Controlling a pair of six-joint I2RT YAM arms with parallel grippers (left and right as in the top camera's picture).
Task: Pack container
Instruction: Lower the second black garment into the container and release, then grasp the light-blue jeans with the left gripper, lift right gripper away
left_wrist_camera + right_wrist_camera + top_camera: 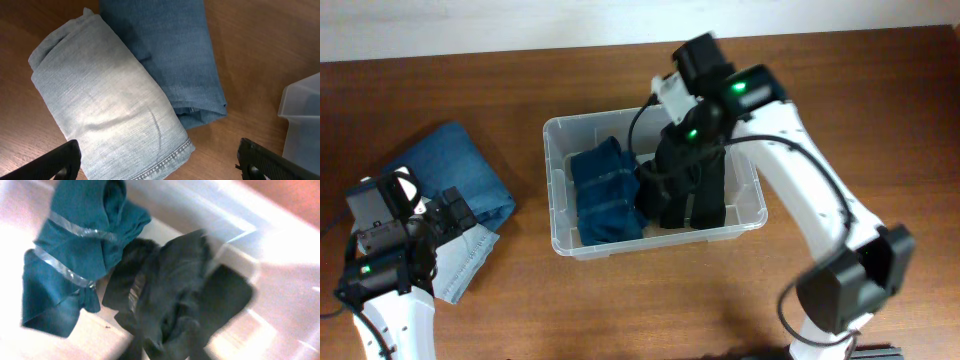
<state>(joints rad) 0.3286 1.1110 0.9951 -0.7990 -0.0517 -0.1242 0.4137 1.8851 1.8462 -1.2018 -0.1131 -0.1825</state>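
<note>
Perhaps half done: the central container [557, 135] holds blue jeans [605, 190] and a black garment [170, 300] under the right hand [688, 165], grip unclear; at nine o'clock pale denim [110, 110] and darker denim [170, 50] await the wide-spread left hand [159, 160].

Navy denim [605, 195], black cloth [170, 310], pale-blue jeans [110, 105] — clear container [660, 240], brown wood-grain table [620, 310]

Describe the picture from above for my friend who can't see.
A clear container on a wooden table holds folded blue jeans and a black garment, with the right arm reaching in. More folded jeans lie to its left, by the left gripper.
</note>
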